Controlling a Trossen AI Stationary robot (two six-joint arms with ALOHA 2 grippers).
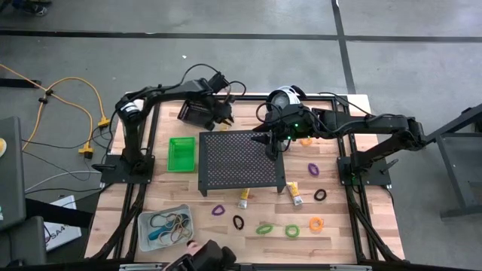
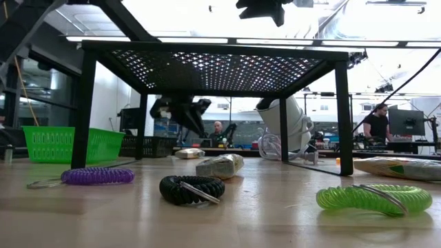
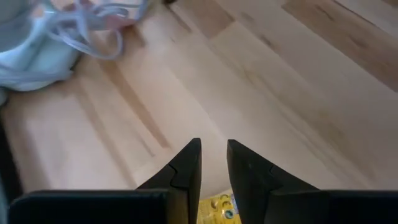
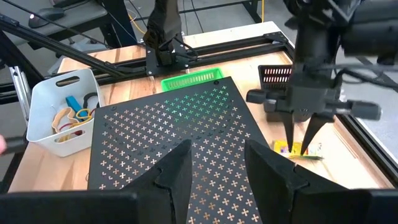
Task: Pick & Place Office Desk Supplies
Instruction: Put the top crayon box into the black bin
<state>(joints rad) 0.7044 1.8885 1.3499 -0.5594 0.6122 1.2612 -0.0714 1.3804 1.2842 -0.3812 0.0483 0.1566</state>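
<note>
Left wrist view: yellow tube between fingers

stand mid-table, bins to its left, loops in front, tubes by its front edge

Three small bins: clear, green, black. Three yellow tubes, one of them under the left gripper. Eight coil loops loose on the table: two purple, two black, two green, two orange.
</note>
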